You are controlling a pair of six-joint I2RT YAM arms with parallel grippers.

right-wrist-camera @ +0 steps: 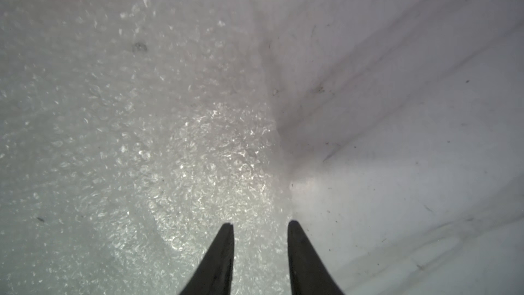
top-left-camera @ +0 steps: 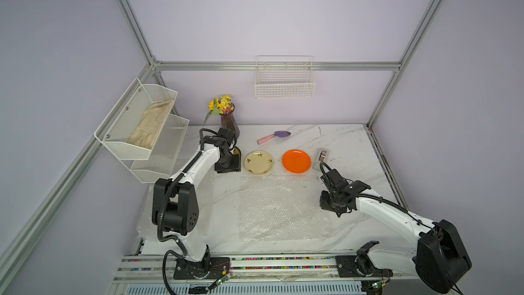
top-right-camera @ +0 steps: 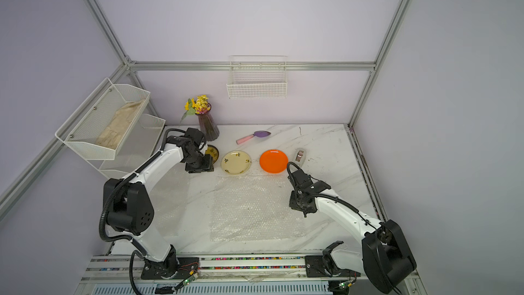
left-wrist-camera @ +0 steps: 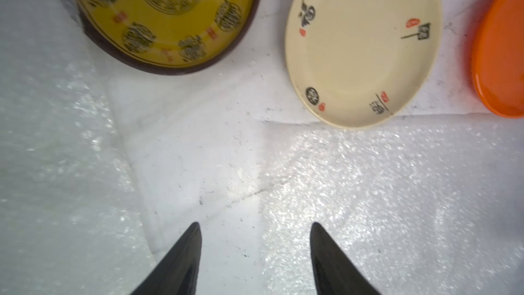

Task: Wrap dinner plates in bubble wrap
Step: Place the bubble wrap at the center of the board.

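Observation:
Three dinner plates stand in a row at the back of the table: orange, cream with dark marks, and yellow with a dark rim, which my left arm half hides in both top views. In front of them a bubble wrap sheet lies flat. Another sheet lies to its left. My left gripper is open and empty over the bare strip between the sheets. At the middle sheet's right edge my right gripper is open and empty.
A vase of flowers stands behind my left gripper. A pink-handled trowel lies behind the plates, and a grey tape dispenser lies right of the orange plate. Mesh shelves hang on the left, a wire basket on the back wall.

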